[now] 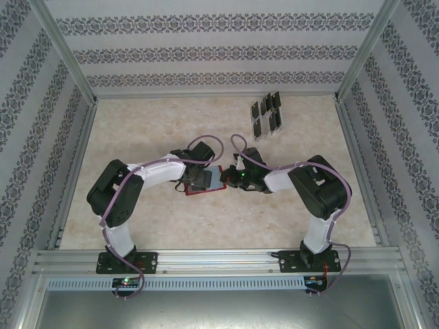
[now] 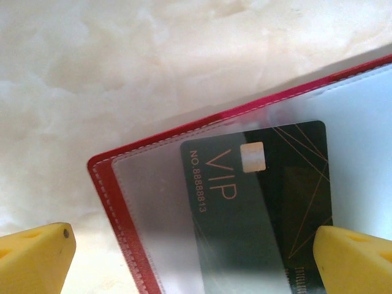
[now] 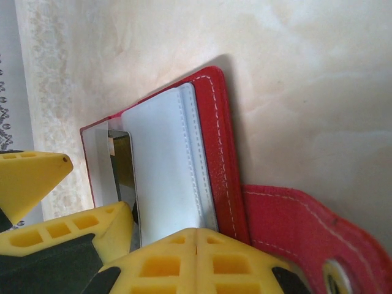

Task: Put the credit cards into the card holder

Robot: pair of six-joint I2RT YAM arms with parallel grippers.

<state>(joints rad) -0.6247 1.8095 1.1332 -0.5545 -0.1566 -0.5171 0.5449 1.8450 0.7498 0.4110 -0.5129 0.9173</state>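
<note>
The red card holder [image 1: 204, 186] lies open at the table's middle, between both arms. My left gripper [image 1: 201, 177] hovers low over it, open; its yellow fingertips [image 2: 33, 257] straddle a black VIP credit card [image 2: 263, 202]. That card sits partly under the clear pocket by the holder's red stitched edge [image 2: 110, 202]. My right gripper [image 3: 196, 231] is shut, its tips together at the near edge of the holder's white inner panel [image 3: 162, 165]; whether they pinch a leaf I cannot tell. The card's edge [image 3: 122, 168] shows beside the left gripper's fingers [image 3: 37, 174].
A clear slotted rack [image 1: 266, 113] with several dark cards stands at the back right. The holder's red closing flap [image 3: 306, 233] lies spread toward the right arm. Patterned walls and aluminium rails [image 1: 219, 259] enclose the beige table [image 1: 151, 123].
</note>
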